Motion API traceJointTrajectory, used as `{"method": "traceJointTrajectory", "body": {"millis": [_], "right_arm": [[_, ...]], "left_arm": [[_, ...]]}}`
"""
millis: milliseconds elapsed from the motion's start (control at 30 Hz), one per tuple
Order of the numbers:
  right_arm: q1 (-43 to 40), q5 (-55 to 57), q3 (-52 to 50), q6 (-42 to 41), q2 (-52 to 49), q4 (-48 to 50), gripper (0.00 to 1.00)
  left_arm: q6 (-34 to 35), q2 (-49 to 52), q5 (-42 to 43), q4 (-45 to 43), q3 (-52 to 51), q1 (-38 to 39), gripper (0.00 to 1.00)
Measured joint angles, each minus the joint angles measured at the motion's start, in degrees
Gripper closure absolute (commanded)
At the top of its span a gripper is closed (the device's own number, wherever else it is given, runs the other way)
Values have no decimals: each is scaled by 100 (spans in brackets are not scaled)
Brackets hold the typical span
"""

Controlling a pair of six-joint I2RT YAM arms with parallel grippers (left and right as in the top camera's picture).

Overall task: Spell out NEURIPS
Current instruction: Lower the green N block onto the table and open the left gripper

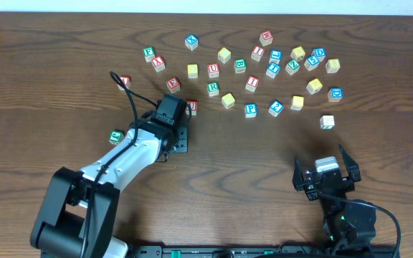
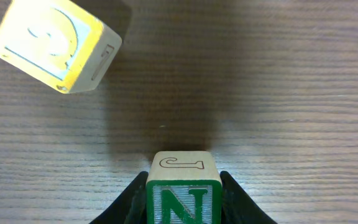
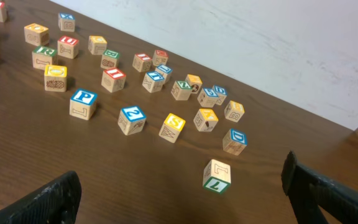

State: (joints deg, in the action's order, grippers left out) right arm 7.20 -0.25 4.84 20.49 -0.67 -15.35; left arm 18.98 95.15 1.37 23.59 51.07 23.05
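Left claw [image 2: 183, 183] grips N cube [image 2: 183, 202], hidden overhead

This is looking like a robot lab: arms [image 1: 120, 161] are sitting at a wood table [image 1: 249, 165], a white wall [image 3: 260, 37] running across the top.

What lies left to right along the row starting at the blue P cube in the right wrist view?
blue P cube → blue-topped cube → yellow S cube → yellow-topped cube → blue D cube

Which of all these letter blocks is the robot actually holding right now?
The green N cube, pinched by the left gripper. The right gripper stands open and empty, and the rest lie loose on the table.
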Motion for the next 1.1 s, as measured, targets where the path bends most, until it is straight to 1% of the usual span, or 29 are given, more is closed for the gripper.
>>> {"method": "traceJointTrajectory", "body": {"millis": [833, 967, 1000, 1100], "right_arm": [[-2, 0, 0, 0, -2, 0, 1], [-2, 0, 0, 0, 0, 0, 1], [0, 0, 0, 0, 0, 0, 1], [-2, 0, 0, 0, 0, 0, 1]], "left_arm": [[-101, 96, 0, 24, 0, 0, 90], [-103, 96, 0, 24, 0, 0, 83], [-103, 96, 0, 24, 0, 0, 78], [-103, 96, 0, 35, 2, 0, 75]]}}
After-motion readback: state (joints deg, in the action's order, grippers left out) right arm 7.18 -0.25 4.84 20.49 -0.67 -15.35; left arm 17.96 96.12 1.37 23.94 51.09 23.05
